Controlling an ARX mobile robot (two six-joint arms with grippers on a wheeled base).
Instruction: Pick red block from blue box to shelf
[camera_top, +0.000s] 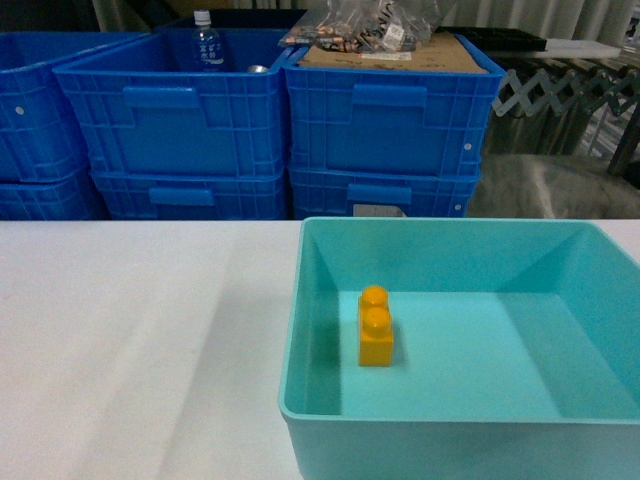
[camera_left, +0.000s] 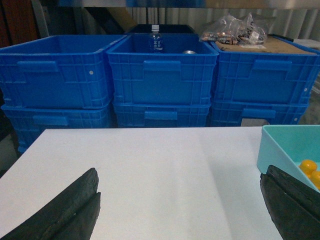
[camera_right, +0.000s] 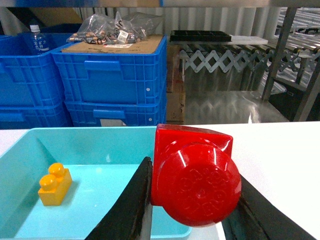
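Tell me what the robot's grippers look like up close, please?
Only the fingers show, in the wrist views. The left gripper has two dark, near-black fingers with a matte, slightly rough surface, wedge-shaped and tapering. The right gripper has the same dark tapered fingers. No cables or markings are visible.

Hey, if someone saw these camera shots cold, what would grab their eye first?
First, the red block, filling the right wrist view and clamped in the right gripper, raised in front of the blue box. Next, the lone yellow brick on that box's floor in the head view. Behind stand stacked dark blue crates, one holding a water bottle.
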